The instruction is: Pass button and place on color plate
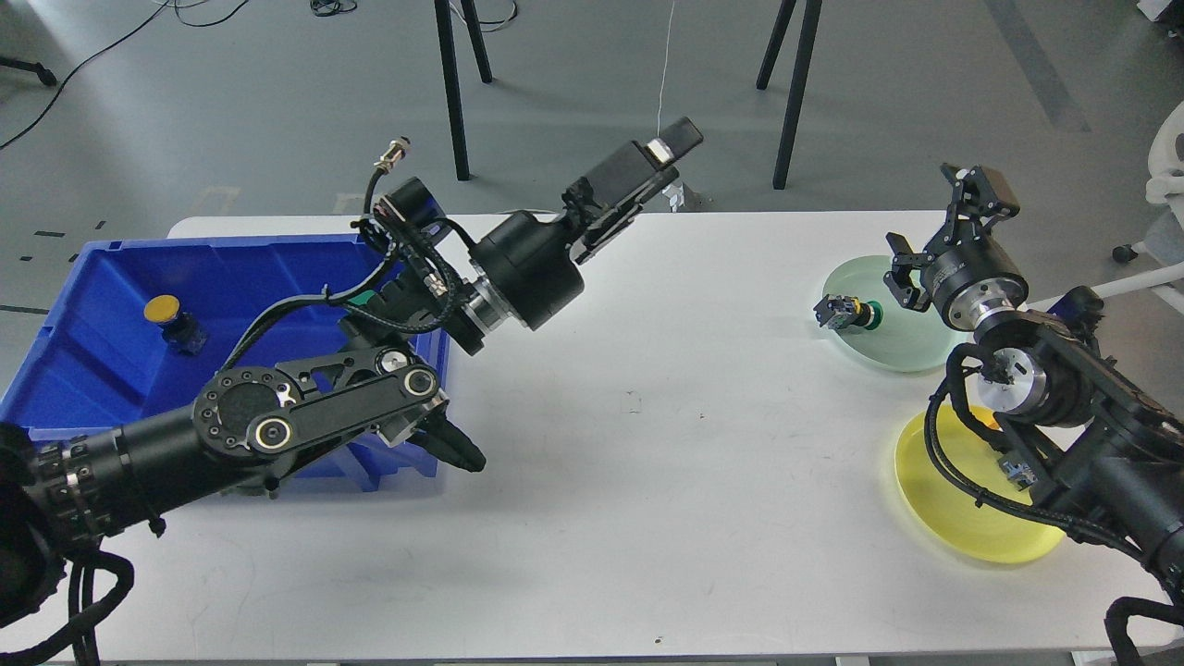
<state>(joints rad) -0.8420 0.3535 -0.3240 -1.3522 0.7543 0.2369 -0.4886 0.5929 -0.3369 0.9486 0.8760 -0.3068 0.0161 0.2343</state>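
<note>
Four fingers (899,248), three buttons (851,314), two plates (911,356)

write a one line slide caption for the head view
Green button lies on green plate; yellow button waits in blue bin.

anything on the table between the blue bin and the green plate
In the head view, only bare white table lies between the blue bin and green plate; the left gripper hangs above it.
</note>
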